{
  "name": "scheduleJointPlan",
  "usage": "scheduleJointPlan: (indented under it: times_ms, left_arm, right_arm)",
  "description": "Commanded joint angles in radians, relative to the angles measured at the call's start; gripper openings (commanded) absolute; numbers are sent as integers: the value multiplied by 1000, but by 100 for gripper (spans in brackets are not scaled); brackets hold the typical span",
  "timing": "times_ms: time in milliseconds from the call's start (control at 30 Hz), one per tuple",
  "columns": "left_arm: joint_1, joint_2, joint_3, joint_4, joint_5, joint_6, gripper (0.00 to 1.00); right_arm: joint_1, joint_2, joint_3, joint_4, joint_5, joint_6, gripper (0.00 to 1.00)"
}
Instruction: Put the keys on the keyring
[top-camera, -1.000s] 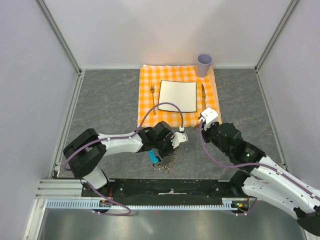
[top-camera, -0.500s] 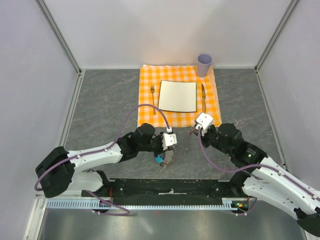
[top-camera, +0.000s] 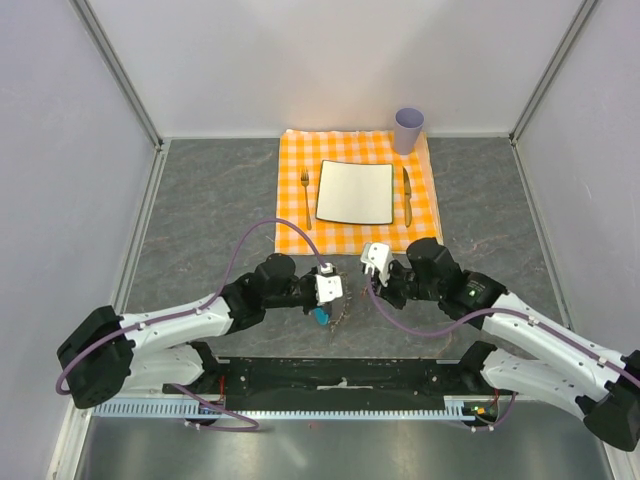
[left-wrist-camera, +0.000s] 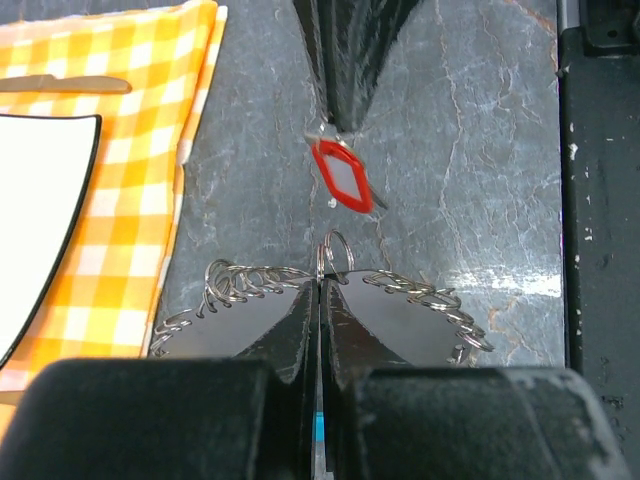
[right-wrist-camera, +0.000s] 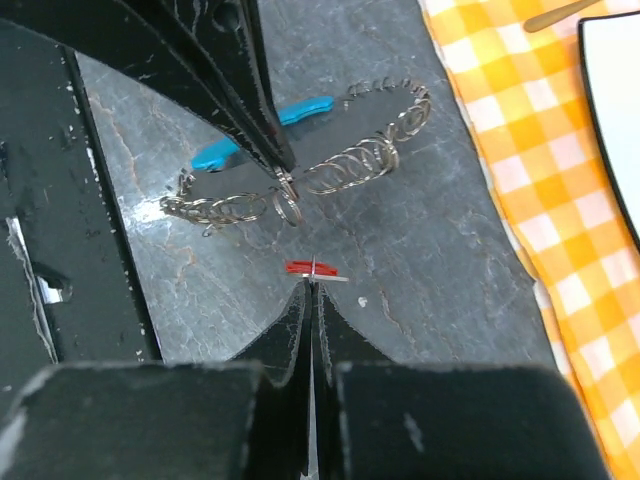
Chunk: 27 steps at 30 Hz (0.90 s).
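The left tool pinches 1 loop of the stiff keyring; the right tool nips the tiny, probably slippery key by its head.

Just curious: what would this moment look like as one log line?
left pincer: shut on keyring | right pincer: shut on key | key: near keyring, not yet on

Keyring: bright metal wire. Key: glossy red plastic head. Surface: veined grey stone, faint sheen. Cloth: matt weave.
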Motion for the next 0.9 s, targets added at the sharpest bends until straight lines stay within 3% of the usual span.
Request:
scheduleJointPlan:
  times_ms: [0,867]
  left_arm:
    - [2,-23,3,102,10,53,2]
    - [7,51,11,182,127,-50,2]
  right_arm:
    - [10,23,56,21,-88,-36,0]
    - [45,69,59,36,-77,-56,0]
